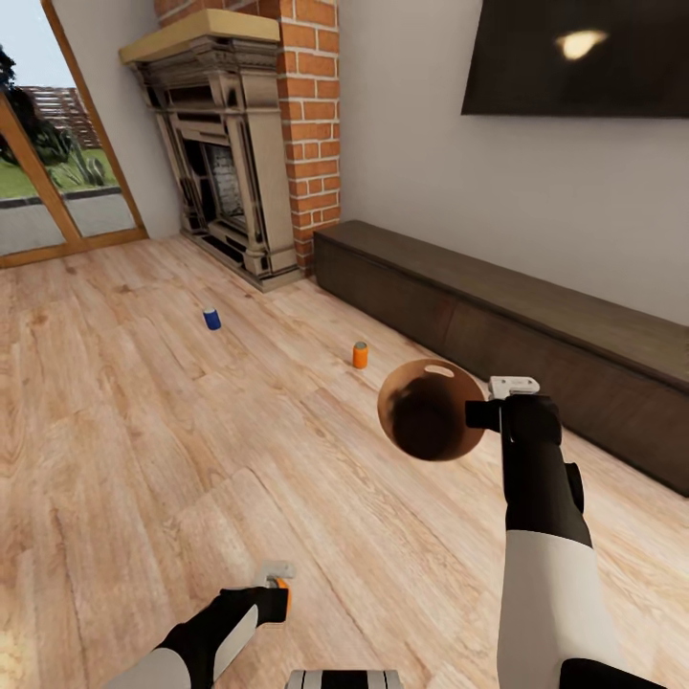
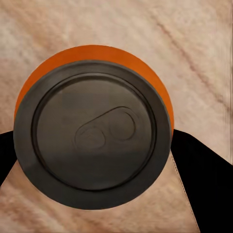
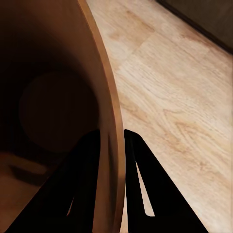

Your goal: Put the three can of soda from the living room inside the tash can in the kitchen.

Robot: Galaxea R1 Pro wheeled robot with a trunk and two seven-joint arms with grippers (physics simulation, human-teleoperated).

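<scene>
The right gripper [image 1: 481, 413] is closed on the rim of the trash can [image 1: 431, 410], held above open floor [image 1: 144, 431] beside the long bench [image 1: 536, 316]. The left gripper [image 1: 277, 591] holds an orange can [image 2: 92, 128]. A second orange can [image 1: 360, 355] and a blue can [image 1: 211, 319] stand apart on the floor near the fireplace [image 1: 230, 163].

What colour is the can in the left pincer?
Orange can with a dark grey top, clearest in the left wrist view.

orange can [image 2: 92, 127]: its sides are hidden under its lid, my left end effector [image 2: 97, 160] mostly behind it
tash can [image 3: 58, 111]: cut by frame edges
TV [image 1: 574, 57]: cropped at top
</scene>
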